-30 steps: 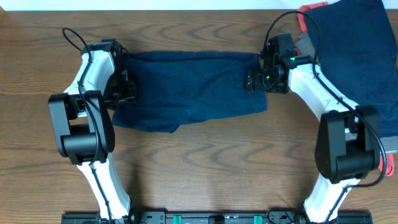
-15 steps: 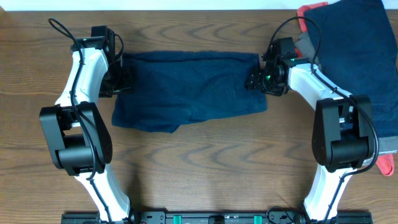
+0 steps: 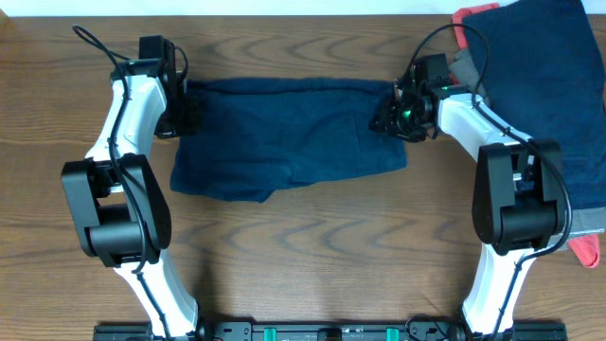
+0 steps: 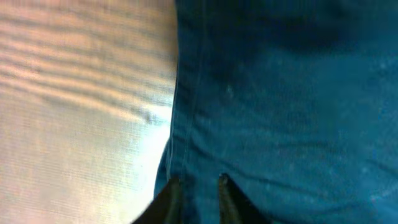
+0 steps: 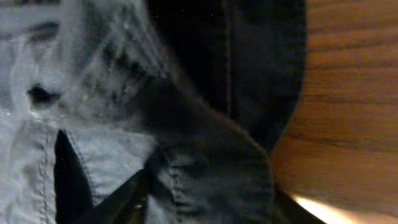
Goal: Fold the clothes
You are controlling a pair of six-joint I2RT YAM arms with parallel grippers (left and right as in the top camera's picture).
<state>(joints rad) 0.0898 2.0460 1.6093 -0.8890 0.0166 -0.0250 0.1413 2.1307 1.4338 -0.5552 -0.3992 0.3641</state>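
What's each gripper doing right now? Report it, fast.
Left gripper: closing above the navy shorts, at their edge.
Right gripper: closing on the navy shorts, cloth bunched.

You're at a robot lab bench set up for cloth handling. What shows it: two white-and-black arms, the left arm (image 3: 118, 142) and the right arm (image 3: 511, 180), stand at a black mounting rail (image 3: 303, 332) on the near edge of a wood-grain table (image 3: 312, 256). Loose cables (image 3: 95, 45) loop off them. Navy shorts (image 3: 284, 133) and a heap of garments (image 3: 554, 76) lie on the tabletop.
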